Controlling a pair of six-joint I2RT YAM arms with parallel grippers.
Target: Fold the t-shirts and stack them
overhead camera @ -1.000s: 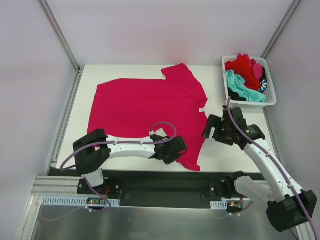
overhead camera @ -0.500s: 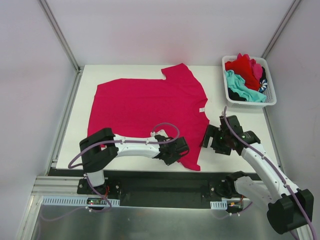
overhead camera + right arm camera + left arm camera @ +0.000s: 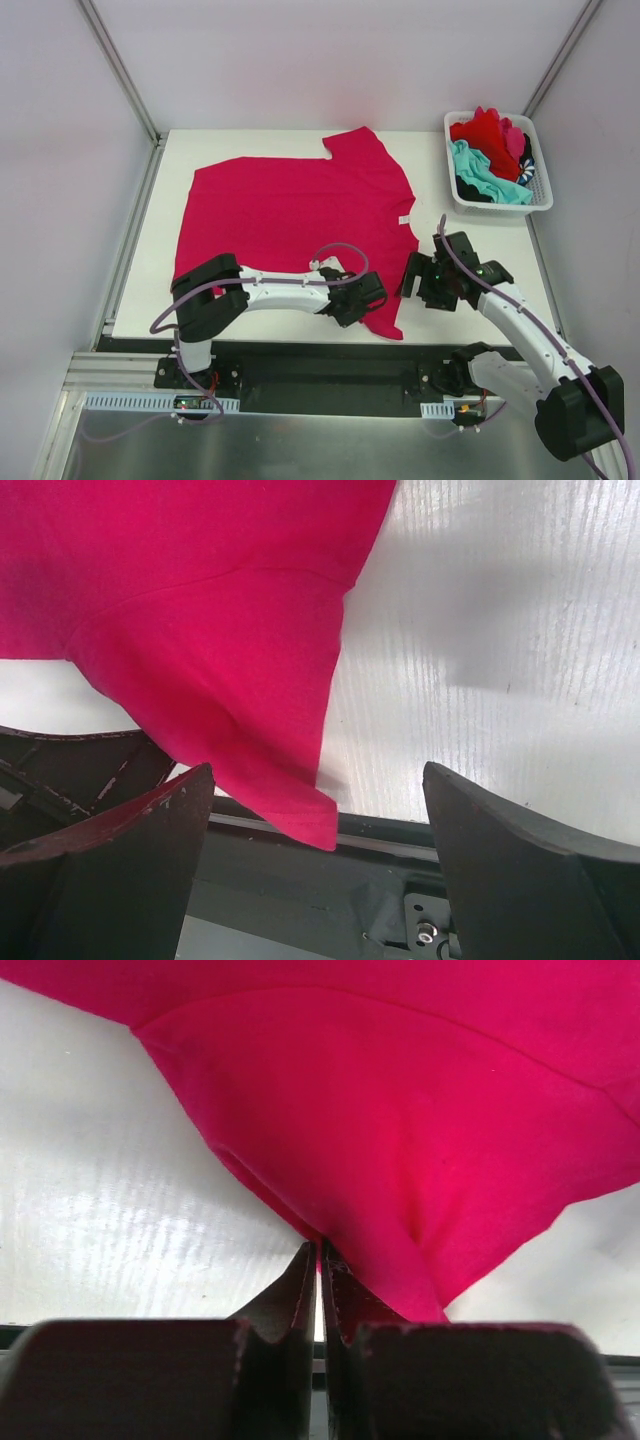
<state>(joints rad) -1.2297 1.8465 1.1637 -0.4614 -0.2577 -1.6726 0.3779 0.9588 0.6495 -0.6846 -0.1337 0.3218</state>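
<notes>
Magenta t-shirt (image 3: 290, 205) lies spread, left claw (image 3: 320, 1265) pinching its sleeve (image 3: 400, 1160), basket (image 3: 497, 208) apart.

bright, even light; glare on table (image 3: 130, 1220); soft shadow in rt wrist view.

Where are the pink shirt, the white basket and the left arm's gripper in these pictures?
pink shirt (image 3: 290, 215): top view, middle of its spread-out body.
white basket (image 3: 500, 208): top view, its near wall.
left gripper (image 3: 319, 1257): left wrist view, between its closed fingertips.
</notes>
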